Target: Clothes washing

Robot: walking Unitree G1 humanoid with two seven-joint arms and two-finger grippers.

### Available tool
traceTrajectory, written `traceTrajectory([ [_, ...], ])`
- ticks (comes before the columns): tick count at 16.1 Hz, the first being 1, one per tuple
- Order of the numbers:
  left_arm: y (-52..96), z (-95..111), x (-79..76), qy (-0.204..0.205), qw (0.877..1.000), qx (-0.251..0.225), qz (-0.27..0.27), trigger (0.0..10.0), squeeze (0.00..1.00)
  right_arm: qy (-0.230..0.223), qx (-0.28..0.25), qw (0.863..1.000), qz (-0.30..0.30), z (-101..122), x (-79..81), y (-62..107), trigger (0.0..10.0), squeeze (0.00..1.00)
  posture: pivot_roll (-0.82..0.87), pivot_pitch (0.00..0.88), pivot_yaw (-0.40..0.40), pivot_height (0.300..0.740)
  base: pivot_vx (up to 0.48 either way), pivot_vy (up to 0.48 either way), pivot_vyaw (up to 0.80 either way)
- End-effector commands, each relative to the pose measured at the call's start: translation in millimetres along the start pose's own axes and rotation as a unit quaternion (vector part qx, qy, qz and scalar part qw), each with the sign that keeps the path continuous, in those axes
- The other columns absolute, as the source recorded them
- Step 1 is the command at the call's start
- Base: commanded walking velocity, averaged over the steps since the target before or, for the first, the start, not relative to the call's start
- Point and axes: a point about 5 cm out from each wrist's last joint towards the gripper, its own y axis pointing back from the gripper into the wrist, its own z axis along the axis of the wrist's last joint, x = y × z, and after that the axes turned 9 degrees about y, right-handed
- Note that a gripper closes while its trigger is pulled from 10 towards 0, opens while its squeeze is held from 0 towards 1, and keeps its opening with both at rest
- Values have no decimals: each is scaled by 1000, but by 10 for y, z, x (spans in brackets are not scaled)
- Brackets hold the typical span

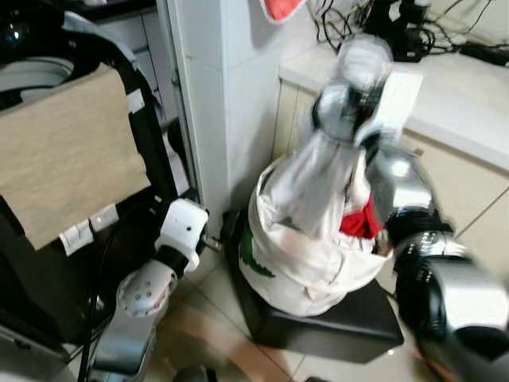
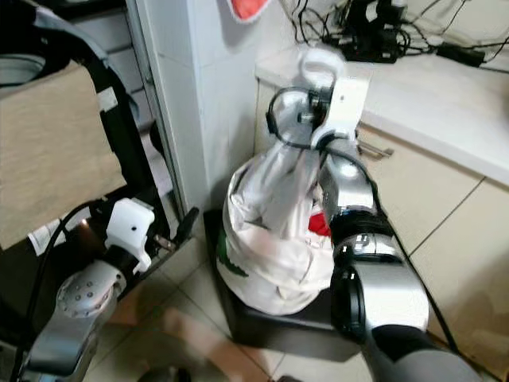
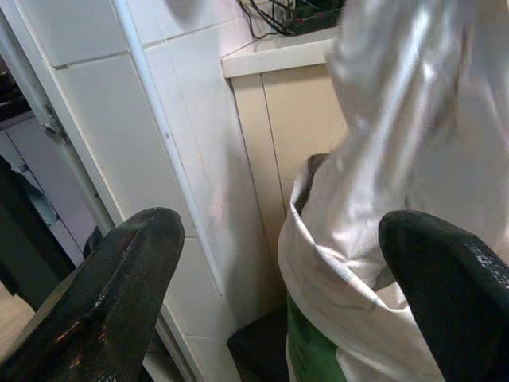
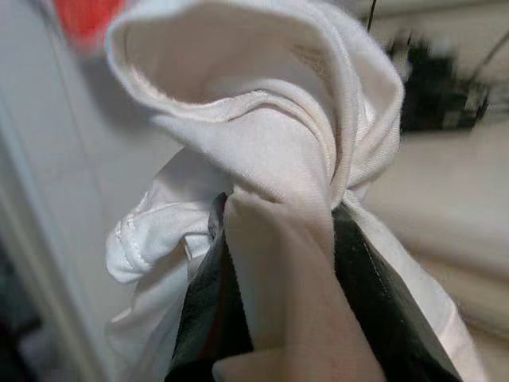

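Garment [image 2: 278, 179], white, being pinched in the right tool [image 4: 274, 239], hanging straight down from it with its long axis vertical, lower end trailing into the white laundry bag [image 1: 306, 263] on the black stool [image 1: 318, 322]. Left tool [image 3: 278, 263] gaping wide, gripping nothing, sitting low beside the bag. Probably lifting clear, then swinging left toward the washer [image 1: 32, 76].

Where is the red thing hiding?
The red cloth peeks from the white laundry bag on the black stool, right of the tiled pillar.
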Motion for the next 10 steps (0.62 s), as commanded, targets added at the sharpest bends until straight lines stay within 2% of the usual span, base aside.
traceTrajectory([
  [1,-19,13,17,-6,1000,-1,-3,10000,0,11,-9,1000,10,53,37,-2,0,0,-13,0,-5,740,0,0,0],
  [6,7,3,20,-6,1000,0,-1,10000,0,-9,44,999,11,-221,110,102,0,0,-6,0,-11,740,0,0,0],
  [7,8,-2,21,-5,1000,1,0,10000,0,-7,39,999,19,-203,134,102,0,0,-6,0,-13,740,0,0,0],
  [9,-1,-7,19,-3,1000,0,3,10000,0,7,7,1000,27,-27,132,32,0,0,-8,0,-14,740,0,0,0],
  [10,-17,-4,6,-2,1000,-1,2,10000,0,19,-23,999,38,180,132,-50,0,0,-10,0,-16,740,0,0,0],
])
